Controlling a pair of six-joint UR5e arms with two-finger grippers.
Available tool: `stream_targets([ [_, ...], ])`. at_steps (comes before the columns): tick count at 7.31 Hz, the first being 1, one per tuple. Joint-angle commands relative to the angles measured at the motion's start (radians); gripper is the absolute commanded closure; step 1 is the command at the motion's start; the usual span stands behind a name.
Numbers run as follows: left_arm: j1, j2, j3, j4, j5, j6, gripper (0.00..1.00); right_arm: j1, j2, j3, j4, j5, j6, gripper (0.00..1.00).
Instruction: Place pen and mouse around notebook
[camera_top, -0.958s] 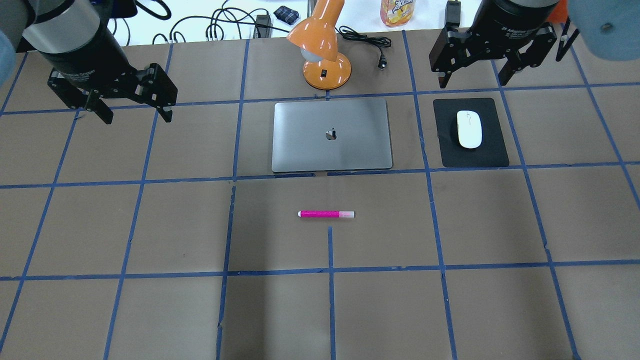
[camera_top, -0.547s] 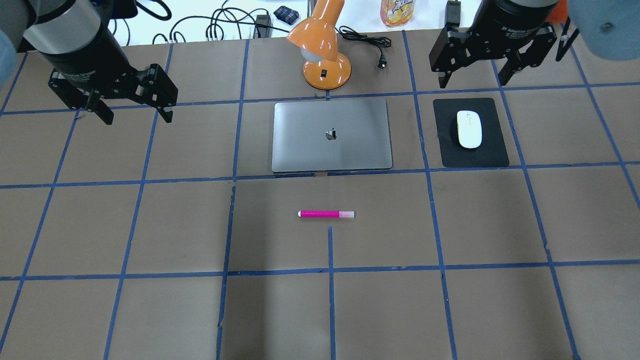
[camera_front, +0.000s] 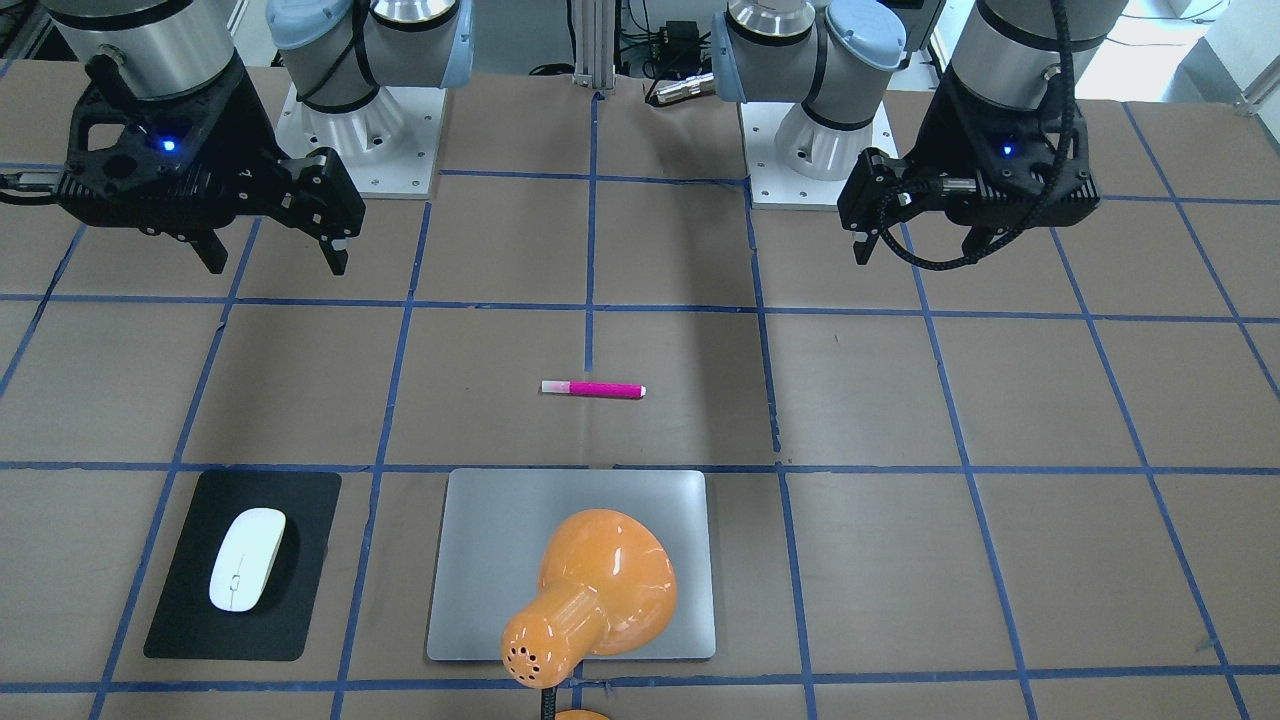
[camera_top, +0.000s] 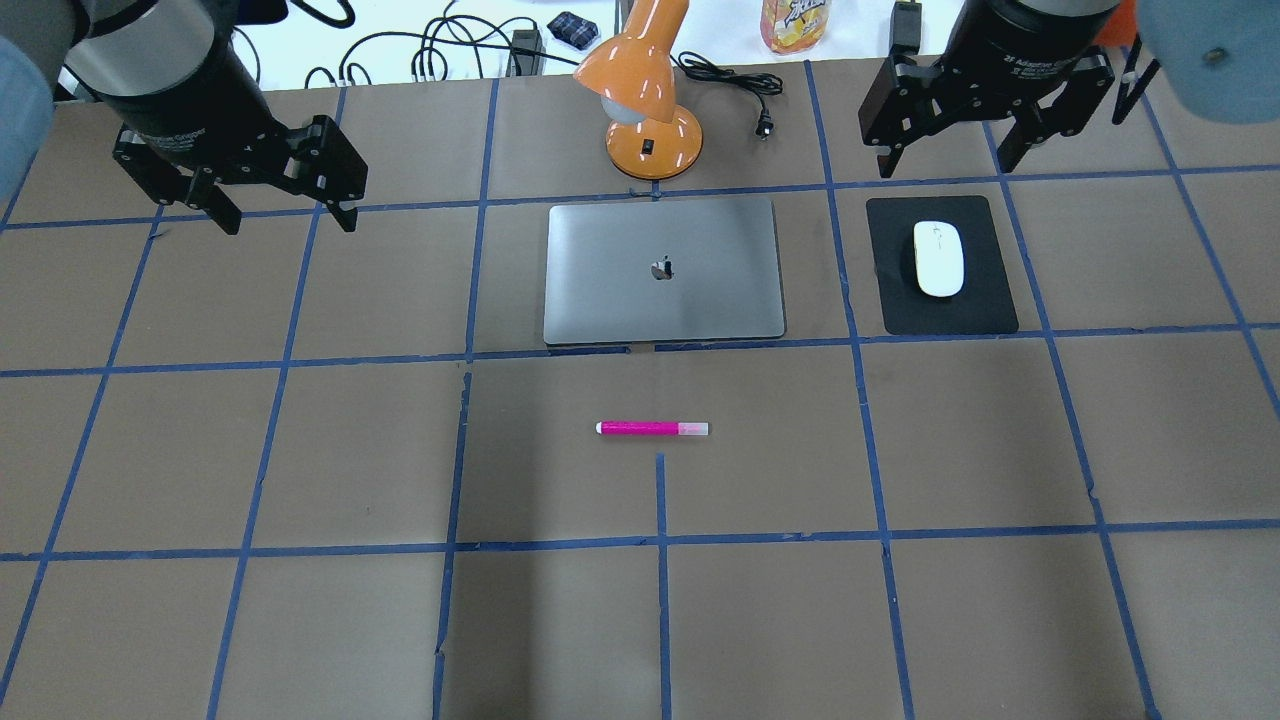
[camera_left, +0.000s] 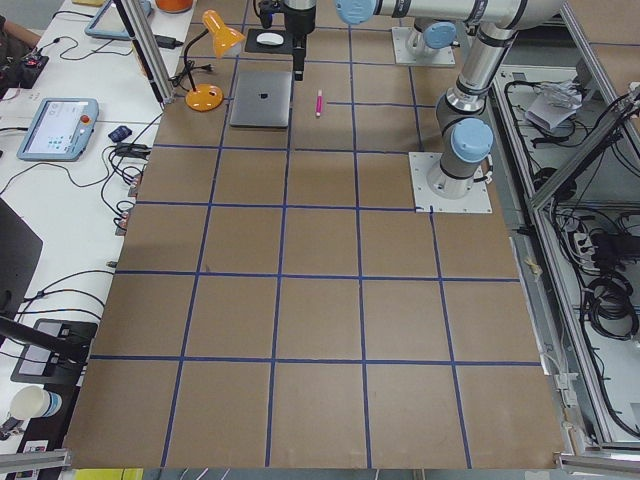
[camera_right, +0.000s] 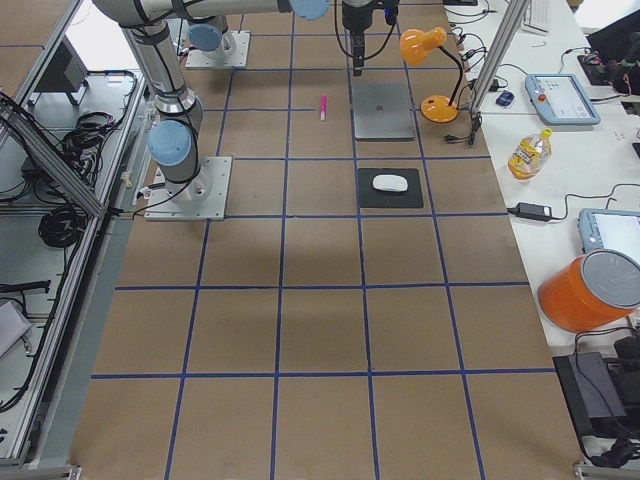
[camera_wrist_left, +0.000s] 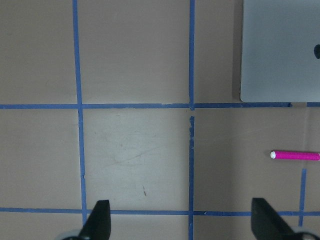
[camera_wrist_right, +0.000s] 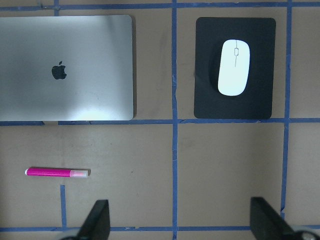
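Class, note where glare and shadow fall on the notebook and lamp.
Overhead exterior: the notebook is brighter toward its lower right, and white highlights streak the lamp. Right wrist-mounted: the notebook's left is dim, its lower middle bright. Front-facing: highlights on the lamp.

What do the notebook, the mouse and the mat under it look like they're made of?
Notebook: likely brushed metal, silver-grey with soft sheen. Mouse: probably glossy white plastic, smooth and bright. Mat: matte black, perhaps fabric or rubber; no shine.

A brown worktop (camera_top: 200, 450) carries a grid of blue tape (camera_top: 661, 500). An orange lamp (camera_top: 655, 140) stands near its far edge. Alongside runs a white bench (camera_right: 580, 165) holding a tablet (camera_left: 55, 128) and a bottle (camera_right: 525, 152).
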Motion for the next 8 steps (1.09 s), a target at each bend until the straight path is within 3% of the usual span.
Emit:
stream_targets([
  [1, -0.025, 0.001, 0.006, 0.003, -0.001, 0.001, 0.0, 0.0, -0.001, 0.004, 0.0, 0.0, 0.001, 0.0],
  [8, -0.012, 0.009, 0.019, 0.003, 0.015, -0.005, 0.0, 0.0, -0.001, 0.007, -0.004, 0.003, 0.001, 0.0],
])
